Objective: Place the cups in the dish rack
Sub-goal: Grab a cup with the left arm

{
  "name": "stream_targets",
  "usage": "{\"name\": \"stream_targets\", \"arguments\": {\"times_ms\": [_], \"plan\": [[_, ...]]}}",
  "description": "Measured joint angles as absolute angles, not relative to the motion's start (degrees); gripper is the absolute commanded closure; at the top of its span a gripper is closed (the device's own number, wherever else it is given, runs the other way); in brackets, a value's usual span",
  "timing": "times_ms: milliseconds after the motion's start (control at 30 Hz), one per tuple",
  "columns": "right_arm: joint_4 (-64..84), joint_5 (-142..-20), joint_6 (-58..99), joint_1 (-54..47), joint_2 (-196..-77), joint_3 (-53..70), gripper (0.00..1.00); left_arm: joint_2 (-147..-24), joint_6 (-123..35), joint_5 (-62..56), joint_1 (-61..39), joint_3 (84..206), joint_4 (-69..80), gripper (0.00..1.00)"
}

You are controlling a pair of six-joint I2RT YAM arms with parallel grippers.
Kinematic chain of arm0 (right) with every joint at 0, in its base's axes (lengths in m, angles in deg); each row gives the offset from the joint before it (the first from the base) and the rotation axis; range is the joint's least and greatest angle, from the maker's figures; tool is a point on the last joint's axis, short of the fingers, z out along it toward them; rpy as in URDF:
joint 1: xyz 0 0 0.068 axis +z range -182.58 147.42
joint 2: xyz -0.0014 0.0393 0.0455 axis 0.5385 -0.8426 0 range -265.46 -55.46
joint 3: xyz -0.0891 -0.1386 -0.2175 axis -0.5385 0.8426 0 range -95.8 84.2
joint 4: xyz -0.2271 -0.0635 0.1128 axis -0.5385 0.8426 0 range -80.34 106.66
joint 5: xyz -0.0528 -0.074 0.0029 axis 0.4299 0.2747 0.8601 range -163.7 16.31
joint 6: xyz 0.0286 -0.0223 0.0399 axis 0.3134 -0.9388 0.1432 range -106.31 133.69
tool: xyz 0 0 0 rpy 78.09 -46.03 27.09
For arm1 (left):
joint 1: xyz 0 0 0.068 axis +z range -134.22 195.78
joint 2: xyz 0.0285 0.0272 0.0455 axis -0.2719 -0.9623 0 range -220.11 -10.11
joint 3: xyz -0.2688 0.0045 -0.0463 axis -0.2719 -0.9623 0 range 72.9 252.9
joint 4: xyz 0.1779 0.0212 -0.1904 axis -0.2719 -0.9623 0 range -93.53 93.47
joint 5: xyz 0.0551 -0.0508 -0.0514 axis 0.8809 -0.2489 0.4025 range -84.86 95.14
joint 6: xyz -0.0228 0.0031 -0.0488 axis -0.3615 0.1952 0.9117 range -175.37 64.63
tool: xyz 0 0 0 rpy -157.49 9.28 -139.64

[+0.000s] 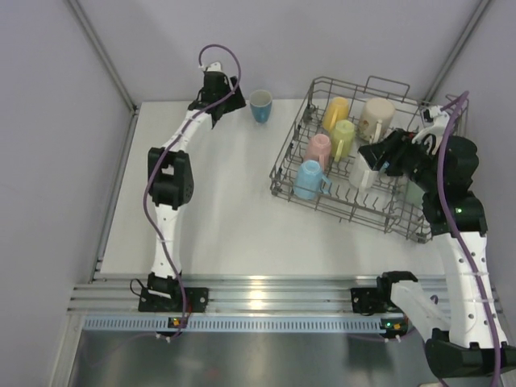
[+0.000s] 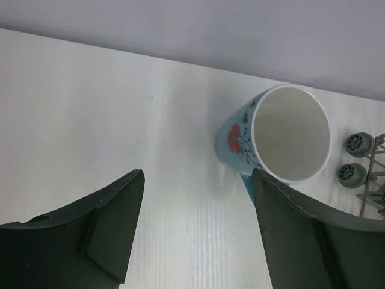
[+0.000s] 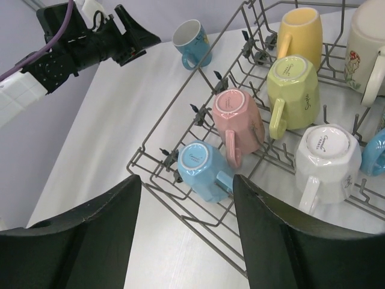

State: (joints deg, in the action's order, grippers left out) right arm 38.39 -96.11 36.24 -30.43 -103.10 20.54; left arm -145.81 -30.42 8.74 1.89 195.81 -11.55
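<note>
Currently, your inventory, top view unless noted.

- Left gripper (image 2: 195, 198): jaws wide, holding nothing; at the table's (image 1: 218, 210) 11 o'clock.
- Blue cup (image 2: 237, 141): floral print, upright, mouth up, on the table at 3 o'clock of that gripper. It is close to one finger; contact cannot be told.
- Rack (image 1: 284, 161): at the table's 2 o'clock, with the blue cup outside it at its 10 o'clock.
- Contents, right wrist view:
  - light blue mug (image 3: 201, 165), base up, at the near corner
  - pink mug (image 3: 237, 117) at its 1 o'clock
  - lime mug (image 3: 292, 87) at pink's 2 o'clock
  - yellow mug (image 3: 301, 33) at lime's 12 o'clock
  - white mug (image 3: 328, 153), base up, at pink's 4 o'clock
  - cream mug (image 3: 367, 42) at yellow's 3 o'clock
- Right gripper (image 3: 186, 186): jaws wide, empty, above the rack's right half.
</note>
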Motion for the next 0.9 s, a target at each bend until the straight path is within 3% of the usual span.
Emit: {"name": "stream_targets", "arguments": {"times_ms": [667, 767, 900], "plan": [[38.09, -96.07, 35.98, -30.34, -106.36, 21.22, 0.34, -156.28, -26.79, -5.51, 3.31, 201.15, -0.34, 0.21], [38.33, -96.15, 35.71, -30.34, -107.41, 21.2, 0.33, -157.57, -26.77, -5.82, 3.31, 202.35, 0.36, 0.23], [38.5, -96.26, 35.34, -30.32, -108.59, 21.2, 0.33, -157.87, -26.79, -6.65, 3.31, 202.65, 0.95, 0.37]]}}
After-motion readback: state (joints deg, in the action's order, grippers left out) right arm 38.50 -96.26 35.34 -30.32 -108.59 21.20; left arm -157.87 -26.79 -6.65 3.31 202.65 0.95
